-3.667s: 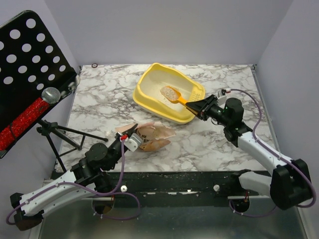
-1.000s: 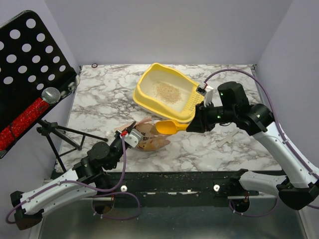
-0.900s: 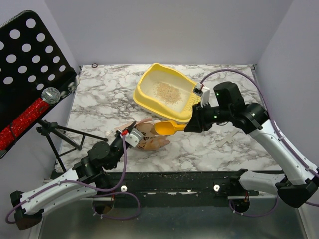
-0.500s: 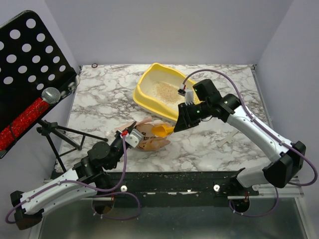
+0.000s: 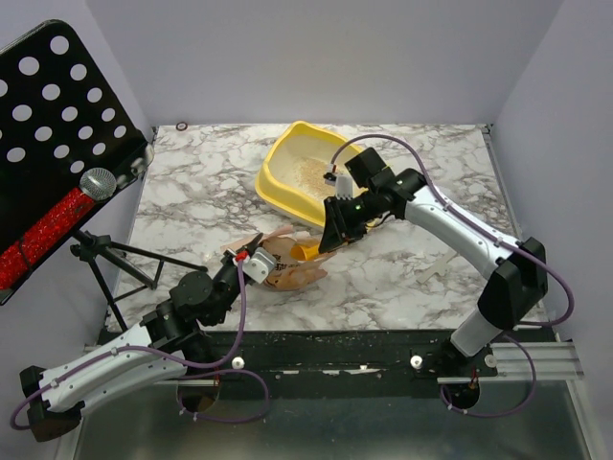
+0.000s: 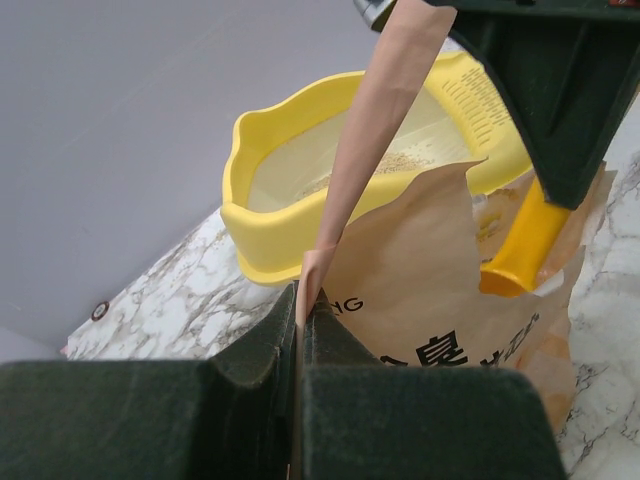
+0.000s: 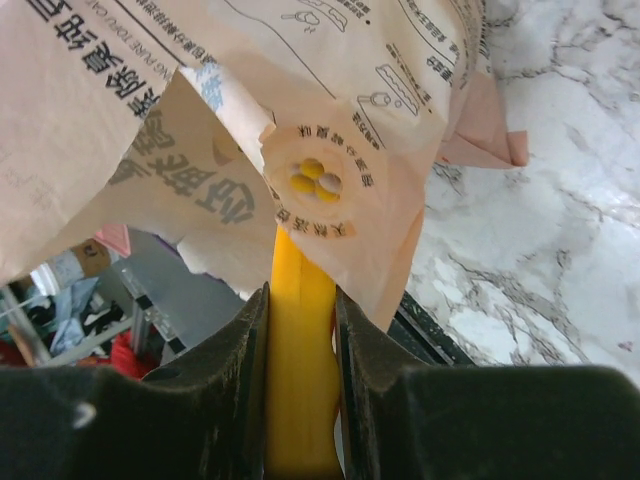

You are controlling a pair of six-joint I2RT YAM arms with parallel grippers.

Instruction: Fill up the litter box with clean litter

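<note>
The litter box (image 5: 280, 182) is a pale-yellow tray at the back centre of the marble table, with a small heap of clean litter (image 5: 308, 171) inside. The left wrist view shows the box (image 6: 290, 215) and the litter (image 6: 400, 162) behind the bag. A crumpled tan paper bag (image 5: 285, 273) lies in front of the box. My left gripper (image 5: 251, 261) is shut on the bag's upright edge (image 6: 345, 190). My right gripper (image 5: 326, 241) is shut on the handle of a yellow-orange scoop (image 7: 300, 330). The scoop's head (image 5: 308, 251) dips into the bag's mouth and is still visible from above.
A black perforated music stand (image 5: 48, 115) with a microphone (image 5: 98, 182) on a tripod (image 5: 105, 254) stands off the table's left side. A small white cross-shaped piece (image 5: 436, 266) lies on the marble at the right. Grey walls close in the back and sides.
My right arm has swung left and down from beside the litter box, carrying the empty scoop into the bag's mouth. The left gripper and the bag's edge have stayed put.
</note>
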